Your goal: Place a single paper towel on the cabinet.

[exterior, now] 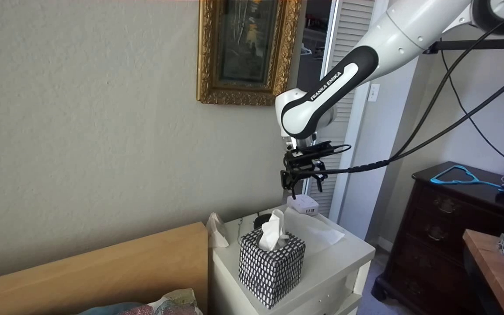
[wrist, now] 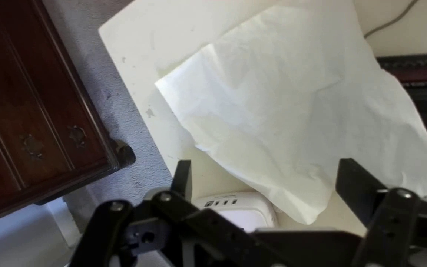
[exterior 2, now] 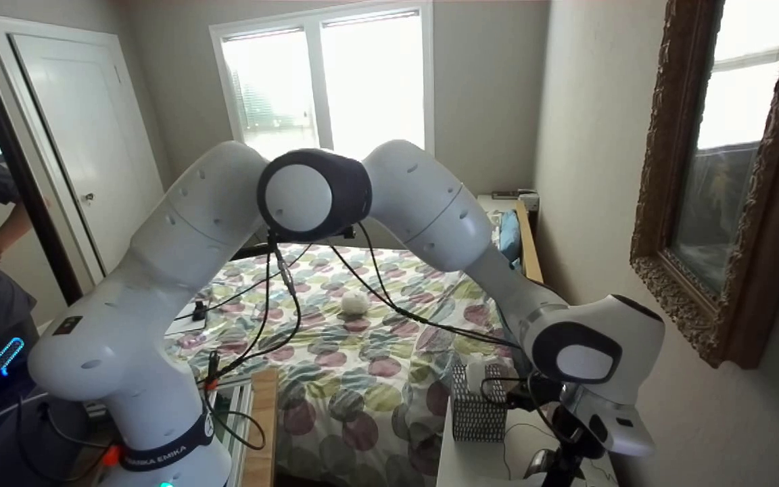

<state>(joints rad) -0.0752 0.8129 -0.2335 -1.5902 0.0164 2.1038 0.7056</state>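
The paper towel (exterior: 322,231), a thin white sheet, lies spread on the flat top of the white cabinet (exterior: 335,258). In the wrist view the paper towel (wrist: 272,92) is slightly crumpled and covers much of the cabinet top (wrist: 139,63), with one corner pointing between the fingers. My gripper (exterior: 307,194) hangs above the far end of the cabinet. In the wrist view the gripper (wrist: 265,167) is open, with nothing between its fingers. In an exterior view the gripper (exterior 2: 562,467) is partly cut off, and I cannot make out the towel there.
A black-and-white tissue box (exterior: 271,267) with a tissue (exterior: 272,232) sticking out stands on the cabinet. A white device with ports (exterior: 303,204) sits below the gripper. Another white tissue (exterior: 217,231) lies by the wooden headboard (exterior: 103,267). A dark dresser (exterior: 431,218) stands nearby.
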